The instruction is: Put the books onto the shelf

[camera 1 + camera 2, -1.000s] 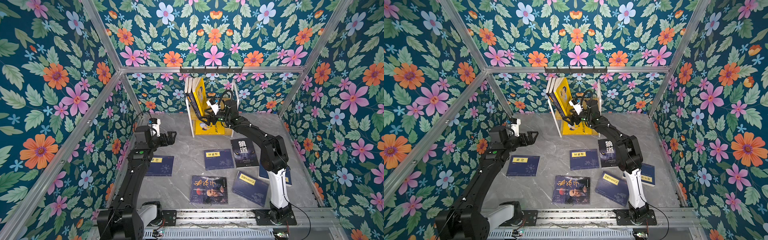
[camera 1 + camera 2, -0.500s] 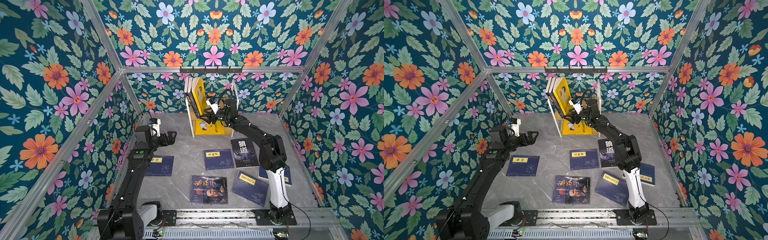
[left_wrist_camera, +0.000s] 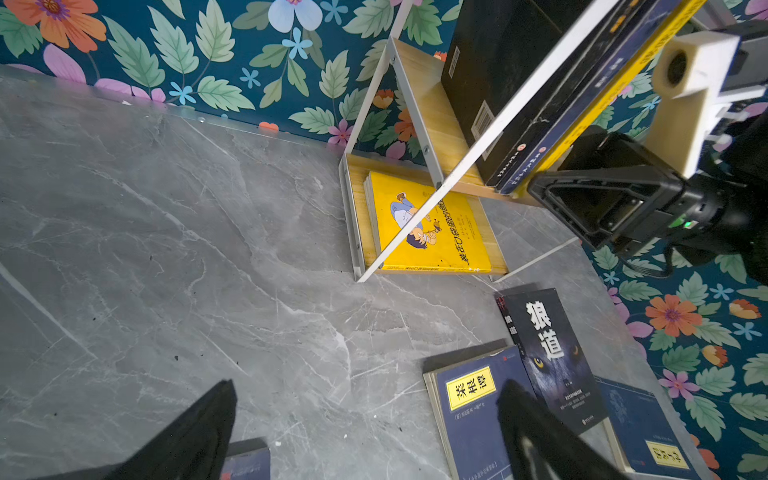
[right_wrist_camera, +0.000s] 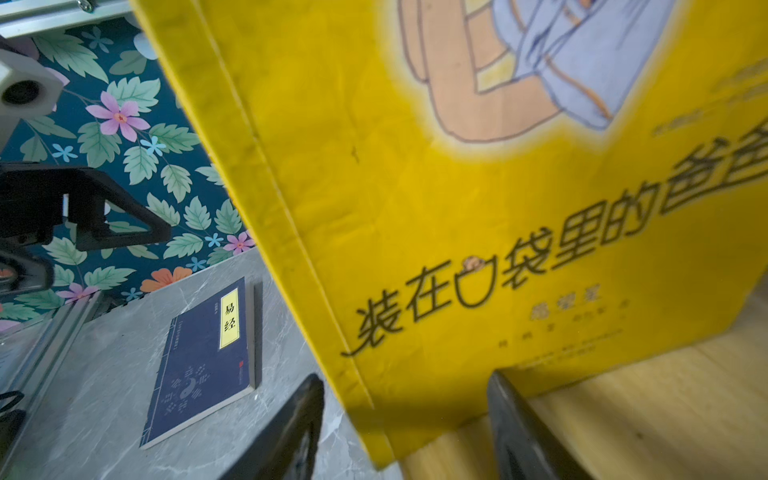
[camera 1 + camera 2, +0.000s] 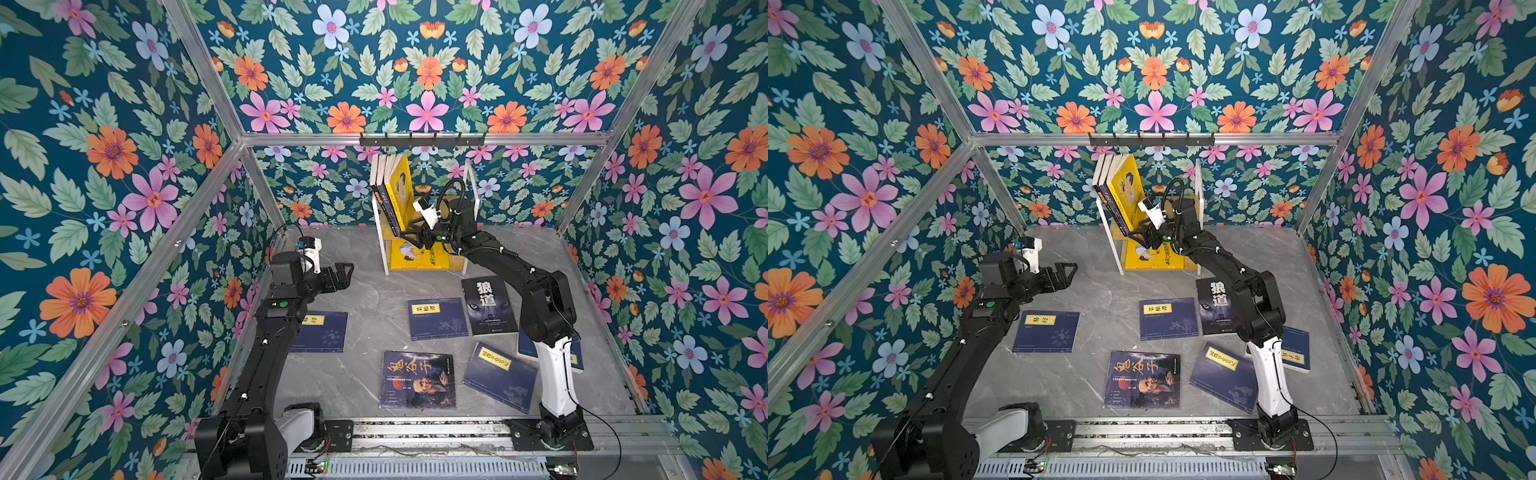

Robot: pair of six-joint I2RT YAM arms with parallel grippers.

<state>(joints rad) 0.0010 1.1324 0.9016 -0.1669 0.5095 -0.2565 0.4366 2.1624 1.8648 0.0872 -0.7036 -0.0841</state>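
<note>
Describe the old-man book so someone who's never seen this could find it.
From the wooden shelf at the back wall, come straight forward across the grey table to its front edge. The book lies flat there, face up. Unlike the navy books nearby, its dark cover shows an old man's face.

Even, diffuse light; sharp overviews, soft wrist close-ups.
Faint shadows are cast on the grey counter [image 5: 374, 324] in both top views. In the right wrist view the yellow book [image 4: 457, 208] is blurred, the right tool's fingers [image 4: 286, 432] are defocused, and edges are bowed.
</note>
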